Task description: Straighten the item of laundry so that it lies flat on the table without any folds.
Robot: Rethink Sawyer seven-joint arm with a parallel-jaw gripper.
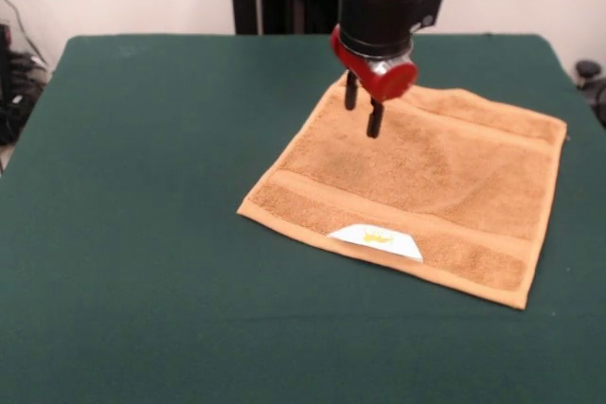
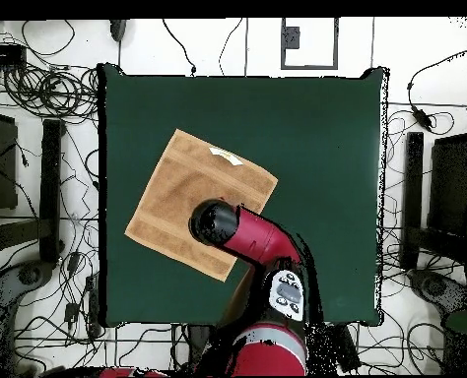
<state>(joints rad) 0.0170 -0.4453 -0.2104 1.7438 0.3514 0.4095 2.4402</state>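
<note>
Small square tan-orange terry hand towel (image 1: pixel 417 182) lying spread flat in the right half of the front view, turned at an angle to the table edges, woven border bands running across it. A white label with a yellow mark (image 1: pixel 376 239) sits at the towel's lower edge. Beneath it, the large rectangular dark green felt-like table (image 1: pixel 142 215), far wider than the towel. In the overhead view the towel (image 2: pixel 173 192) occupies the table's left part. The red and black arm's gripper (image 1: pixel 364 108) hangs over the towel's upper left corner, its two dark fingers (image 1: pixel 375 120) parted with a narrow gap, nothing between them.
</note>
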